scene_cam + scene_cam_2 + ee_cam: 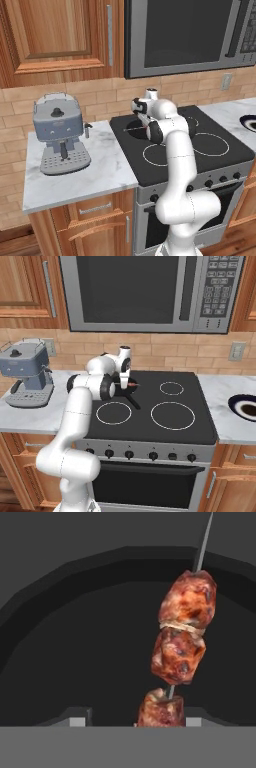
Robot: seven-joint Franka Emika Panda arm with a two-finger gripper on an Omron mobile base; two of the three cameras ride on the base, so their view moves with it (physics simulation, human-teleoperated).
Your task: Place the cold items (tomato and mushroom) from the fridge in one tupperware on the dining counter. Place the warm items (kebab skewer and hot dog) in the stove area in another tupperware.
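Scanning from the left in the left base view: a wooden wall cabinet (55, 35) hangs above a blue-grey espresso machine with a round dark knob on top (57, 131), which stands on a white marble worktop with grey veins (100, 172). Just right of the worktop sits a black glass stove top with white burner rings (172, 406), over a grey oven front with a row of dark knobs (150, 456). A stainless microwave with a dark door and keypad (150, 291) is mounted above the stove against the tan brick wall (160, 346).

White arm (80, 411) rises in front of the stove and bends down over the rear left burner. A dark round frying pan (131, 392) sits there, its handle pointing toward the stove front; the arm's own forearm blocks most of the pan in the left base view.

Two-finger gripper (131, 719) hangs low inside the pan. Hand view: the kebab skewer of reddish-brown meat chunks on a thin metal pin (181, 639) lies in the pan, lowest chunk between the dark fingertips (80, 716). Jaws partly drawn in; contact with the chunk cannot be told.

Far right, on another marble worktop (220, 426), a white dish with a dark centre (245, 407) sits at the frame edge.
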